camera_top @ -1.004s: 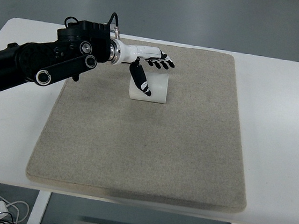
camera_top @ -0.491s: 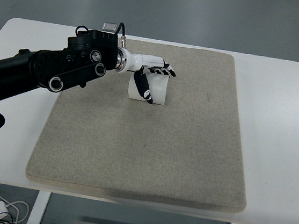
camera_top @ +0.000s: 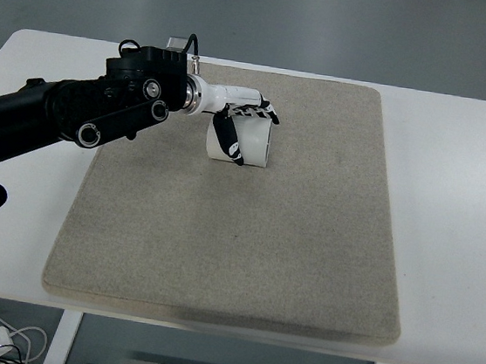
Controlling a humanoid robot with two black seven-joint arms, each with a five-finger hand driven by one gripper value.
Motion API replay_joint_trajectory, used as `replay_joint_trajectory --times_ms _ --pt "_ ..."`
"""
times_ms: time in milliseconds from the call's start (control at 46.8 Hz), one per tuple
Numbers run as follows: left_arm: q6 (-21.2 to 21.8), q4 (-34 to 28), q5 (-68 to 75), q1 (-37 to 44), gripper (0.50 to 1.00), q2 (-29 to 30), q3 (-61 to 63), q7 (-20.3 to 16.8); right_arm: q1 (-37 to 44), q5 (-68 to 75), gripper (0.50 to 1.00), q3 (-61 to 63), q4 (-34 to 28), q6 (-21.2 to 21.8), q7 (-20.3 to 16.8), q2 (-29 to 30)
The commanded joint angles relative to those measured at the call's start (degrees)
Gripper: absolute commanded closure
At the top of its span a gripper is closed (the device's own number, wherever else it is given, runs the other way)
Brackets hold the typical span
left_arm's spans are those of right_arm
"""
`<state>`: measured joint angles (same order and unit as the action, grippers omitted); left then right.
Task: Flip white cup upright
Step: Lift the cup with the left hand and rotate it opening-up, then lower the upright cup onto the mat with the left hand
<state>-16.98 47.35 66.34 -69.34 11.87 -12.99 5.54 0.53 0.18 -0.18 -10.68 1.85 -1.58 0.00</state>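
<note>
Small white plastic cup [camera_top: 246,142] in upper-centre of frame, on beige felt mat [camera_top: 246,235] covering white tabletop [camera_top: 461,198]. Cup orientation hard to read: open rim seen nearly edge-on at right end, so judged not yet upright.

Left hand [camera_top: 241,120] on black arm from left edge, wrapped round cup: fingers [camera_top: 261,111] curl over top, thumb presses down front wall. Grasp looks made.

Done: reach, grip. Left: lift, turn over, set down on base, release.

Right hand out of view.
</note>
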Motion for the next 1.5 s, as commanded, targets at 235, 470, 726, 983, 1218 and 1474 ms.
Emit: replay_joint_trajectory --times_ms 235,470,726,983,1218,1474 --pt "-2.26 -4.11 -21.67 0.96 0.986 0.44 -11.70 -1.94 0.00 0.00 0.548 0.00 -0.04 0.00 0.00 0.00" --pt "-8.32 -10.17 -39.00 2.90 0.986 2.45 -15.04 -5.71 0.00 0.00 0.548 0.00 -0.04 0.00 0.00 0.00" --pt "-15.36 -11.32 -39.71 11.95 0.977 2.90 -29.80 -8.88 0.00 0.00 0.548 0.00 0.04 0.00 0.00 0.00" --pt "-18.02 -12.19 -39.71 16.08 0.969 2.90 -34.82 -16.69 0.00 0.00 0.548 0.00 0.04 0.00 0.00 0.00" --pt "-18.02 -15.10 -38.74 18.54 0.960 2.46 -33.60 -27.68 0.00 0.00 0.548 0.00 -0.04 0.00 0.00 0.00" --pt "-18.02 -17.12 -31.37 20.30 0.958 2.11 -32.98 -37.79 0.00 0.00 0.548 0.00 0.04 0.00 0.00 0.00"
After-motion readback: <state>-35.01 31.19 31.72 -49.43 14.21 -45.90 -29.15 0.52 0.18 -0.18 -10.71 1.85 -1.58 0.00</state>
